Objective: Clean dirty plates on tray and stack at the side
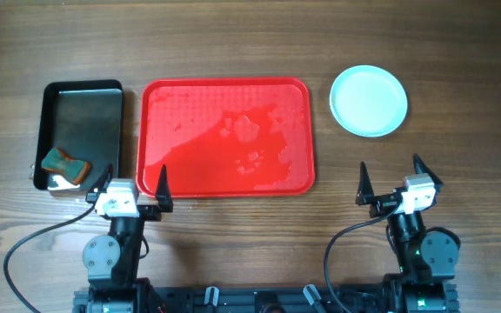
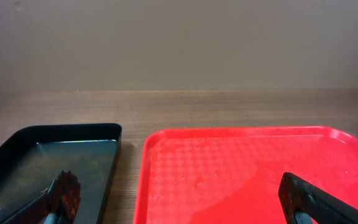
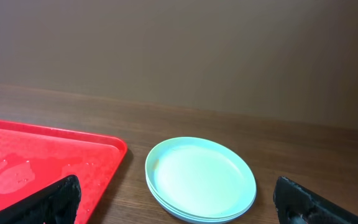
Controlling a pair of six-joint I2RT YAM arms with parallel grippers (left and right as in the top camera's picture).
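The red tray (image 1: 224, 135) lies mid-table, bare of plates, with wet patches on it; it also shows in the left wrist view (image 2: 253, 174) and the right wrist view (image 3: 36, 162). The pale mint plates (image 1: 369, 101) sit in one stack on the wood to the right of the tray, seen close in the right wrist view (image 3: 201, 177). My left gripper (image 1: 133, 181) is open and empty at the tray's near left corner (image 2: 179, 199). My right gripper (image 1: 393, 178) is open and empty, near of the plate stack (image 3: 179, 202).
A black metal pan (image 1: 81, 130) stands left of the tray, with a brown-and-teal sponge (image 1: 64, 163) in its near corner. The pan also shows in the left wrist view (image 2: 48, 162). Bare wood runs along the front edge between the arms.
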